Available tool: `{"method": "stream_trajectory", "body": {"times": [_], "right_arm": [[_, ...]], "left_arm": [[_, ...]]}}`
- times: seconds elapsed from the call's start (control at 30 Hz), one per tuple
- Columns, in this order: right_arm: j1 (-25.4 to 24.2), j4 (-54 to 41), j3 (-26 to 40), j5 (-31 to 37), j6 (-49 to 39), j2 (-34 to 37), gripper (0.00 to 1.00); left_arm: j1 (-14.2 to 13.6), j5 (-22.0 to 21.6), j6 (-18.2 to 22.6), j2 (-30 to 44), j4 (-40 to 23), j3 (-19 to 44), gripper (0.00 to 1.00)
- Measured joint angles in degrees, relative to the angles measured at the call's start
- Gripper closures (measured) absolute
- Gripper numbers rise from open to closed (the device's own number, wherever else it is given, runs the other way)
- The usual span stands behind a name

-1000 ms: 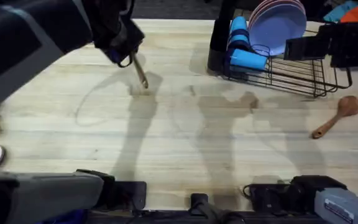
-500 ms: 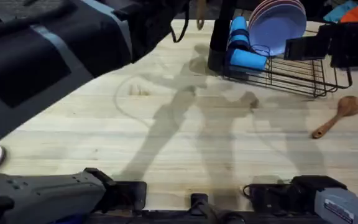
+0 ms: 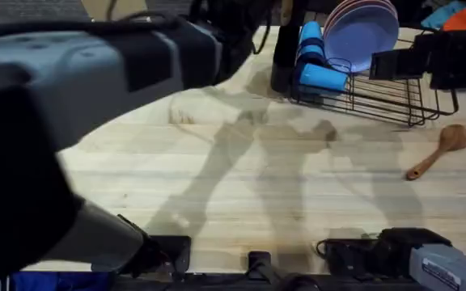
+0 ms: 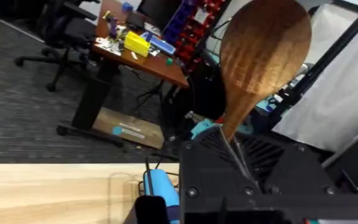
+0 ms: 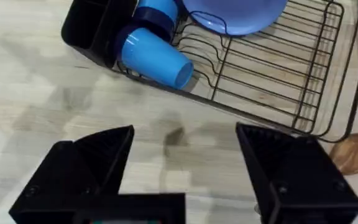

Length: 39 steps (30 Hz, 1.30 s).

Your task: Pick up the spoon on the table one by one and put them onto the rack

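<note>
Wooden spoon (image 4: 261,59) upright (bowl up) in left pincer (image 4: 241,163)

— Any room in the rack (image 3: 379,95)?
— Bare wires at its right end; blue cups (image 3: 318,61) and plates (image 3: 361,32) crowd the left.
— The table (image 3: 241,186)?
— Wide open across the middle.

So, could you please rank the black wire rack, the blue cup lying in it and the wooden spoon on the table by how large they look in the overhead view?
Largest to smallest:
1. rack
2. spoon
3. blue cup, close to the spoon, so that order is unsure.
</note>
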Motion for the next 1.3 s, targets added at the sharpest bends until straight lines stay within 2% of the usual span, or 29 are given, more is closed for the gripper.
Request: {"method": "stream_trajectory", "body": {"times": [0.13, 0.17, 0.33, 0.6, 0.73, 1.03, 1.3], "right_arm": [[0.0, 0.0, 0.0, 0.0, 0.0, 0.01, 0.007], [0.0, 0.2, 0.0, 0.0, 0.0, 0.01, 0.007], [0.0, 1.1, 0.0, 0.0, 0.0, 0.01, 0.007], [0.0, 1.32, 0.0, 0.0, 0.0, 0.01, 0.007], [0.0, 1.76, 0.0, 0.0, 0.0, 0.01, 0.007], [0.0, 1.97, 0.0, 0.0, 0.0, 0.01, 0.007], [0.0, 1.97, 0.0, 0.0, 0.0, 0.01, 0.007]], "left_arm": [[-0.86, 0.15, 0.02, 4.25, 5.96, 0.0, 0.957], [-1.3, 0.17, 0.02, 8.7, 11.58, 0.0, 0.957], [-1.28, 0.15, 0.76, 11.96, 14.56, 0.0, 0.957], [-1.28, -0.09, 5.33, 16.44, 19.67, 0.0, 0.957], [-1.28, -0.09, 6.2, 17.16, 18.94, 0.0, 0.956], [-1.28, -0.09, 7.23, 17.2, 7.12, 0.0, 0.957], [-1.28, -0.09, 8.36, 17.2, 4.7, 0.0, 0.956]]}}
